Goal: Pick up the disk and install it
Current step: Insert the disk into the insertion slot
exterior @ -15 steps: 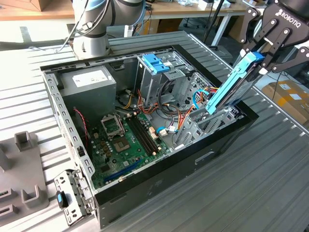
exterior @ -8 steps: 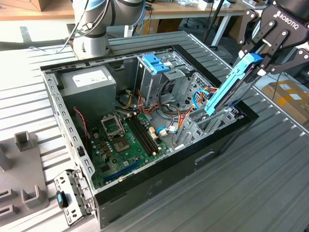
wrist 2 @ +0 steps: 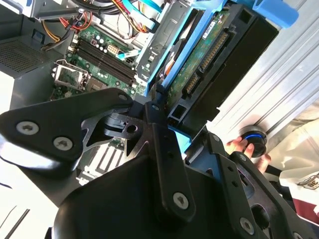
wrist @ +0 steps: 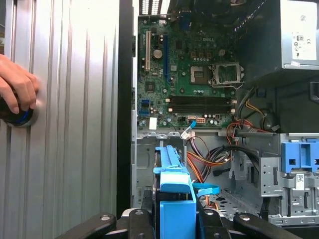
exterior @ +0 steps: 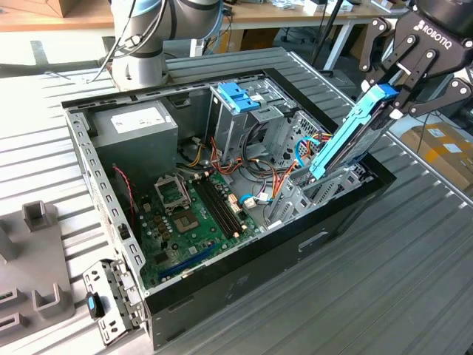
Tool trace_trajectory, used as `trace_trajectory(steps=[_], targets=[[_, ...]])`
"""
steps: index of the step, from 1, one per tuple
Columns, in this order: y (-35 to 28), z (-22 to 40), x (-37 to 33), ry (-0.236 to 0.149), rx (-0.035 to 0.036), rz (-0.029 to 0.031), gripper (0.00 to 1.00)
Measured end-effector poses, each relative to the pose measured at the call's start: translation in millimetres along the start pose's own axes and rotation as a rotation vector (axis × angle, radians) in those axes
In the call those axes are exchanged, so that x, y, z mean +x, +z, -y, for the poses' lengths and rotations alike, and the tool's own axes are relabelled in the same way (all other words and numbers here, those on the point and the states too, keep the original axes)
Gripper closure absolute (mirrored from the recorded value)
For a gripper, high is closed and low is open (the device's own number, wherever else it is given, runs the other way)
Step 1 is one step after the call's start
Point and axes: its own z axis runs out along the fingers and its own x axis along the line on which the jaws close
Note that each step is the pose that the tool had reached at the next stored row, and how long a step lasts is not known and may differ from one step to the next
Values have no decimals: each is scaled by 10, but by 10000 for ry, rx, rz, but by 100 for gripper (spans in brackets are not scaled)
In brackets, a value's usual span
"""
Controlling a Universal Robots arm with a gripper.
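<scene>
In the upper right of the exterior view the claw is closed on the top end of the disk, its black fingers pinching the blue rail there. The disk is off the counter and tilted, its high end toward the upper right corner and its low end down in the grey metal bay at the right side of the open case; how far it sits in the bay cannot be told. The second wrist view shows the disk's green circuit board and connector edge between the blue rails. The case lies on its side in the middle of the frame with the motherboard exposed at centre, the grey power supply in the upper left of the case, and a bare blue bracket on the drive cage at top centre. Orange, red and blue cables run between the cage and the bay. The arm's base stands behind the case at top left, and a grey fixture block sits on the counter at the left edge. In the first wrist view a person's hand rests on a dark round button with a blue ring, on the ribbed counter beside the case
</scene>
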Motion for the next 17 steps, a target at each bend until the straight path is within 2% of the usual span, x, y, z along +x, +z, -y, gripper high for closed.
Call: trace_trajectory(steps=[17], targets=[[54,-95,1,0,0,0,63]])
